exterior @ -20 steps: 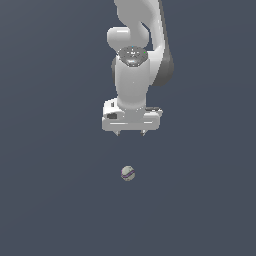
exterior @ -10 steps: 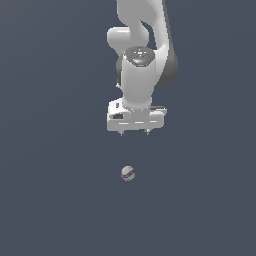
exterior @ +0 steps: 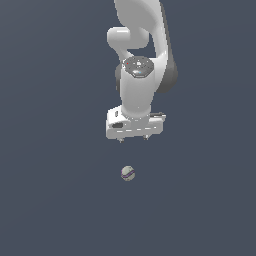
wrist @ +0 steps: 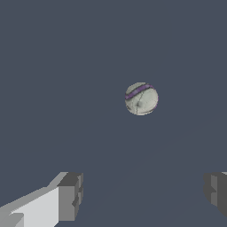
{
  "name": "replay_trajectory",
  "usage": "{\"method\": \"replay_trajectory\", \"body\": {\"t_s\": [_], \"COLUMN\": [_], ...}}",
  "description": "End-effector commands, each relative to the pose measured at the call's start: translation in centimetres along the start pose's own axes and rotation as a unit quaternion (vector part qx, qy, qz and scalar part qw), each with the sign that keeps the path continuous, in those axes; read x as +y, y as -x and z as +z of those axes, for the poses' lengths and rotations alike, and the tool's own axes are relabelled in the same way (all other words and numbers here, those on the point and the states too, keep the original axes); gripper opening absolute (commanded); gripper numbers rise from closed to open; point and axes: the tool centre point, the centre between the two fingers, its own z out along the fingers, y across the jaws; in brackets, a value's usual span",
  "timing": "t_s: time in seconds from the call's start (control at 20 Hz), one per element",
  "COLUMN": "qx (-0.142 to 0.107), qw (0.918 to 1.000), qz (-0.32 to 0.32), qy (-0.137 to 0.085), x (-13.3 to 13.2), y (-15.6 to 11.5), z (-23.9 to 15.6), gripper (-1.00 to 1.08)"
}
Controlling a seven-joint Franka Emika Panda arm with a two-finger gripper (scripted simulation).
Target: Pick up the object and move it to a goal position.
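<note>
The ball (exterior: 128, 173) lies alone on the dark blue-grey worktop (exterior: 50, 200), a little below the middle of the exterior view. It is off-white with a dark purplish stripe running round it, and it is much smaller than the gripper (exterior: 133, 139). The gripper hangs just above it in the frame, apart from it, with only the two short fingertips showing under the white hand. In the wrist view the jaws stand wide apart with nothing between them, and the ball (wrist: 141, 98) lies beyond the fingertips (wrist: 71, 197). Above the gripper, the white arm (exterior: 142, 65) rises to the top edge of the exterior view.
</note>
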Motion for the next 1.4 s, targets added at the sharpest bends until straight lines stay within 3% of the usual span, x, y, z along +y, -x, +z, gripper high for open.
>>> {"method": "replay_trajectory", "body": {"t_s": [0.0, 0.65, 1.35], "qx": [-0.001, -0.006, -0.008], "qw": [0.9999, 0.9949, 0.9916], "qz": [-0.012, -0.101, -0.129], "qy": [0.000, -0.002, -0.005], "x": [0.3, 2.5, 3.4], "y": [-0.8, -6.1, -7.5], "z": [0.8, 7.1, 9.7], "gripper": [1.00, 1.00, 1.00]}}
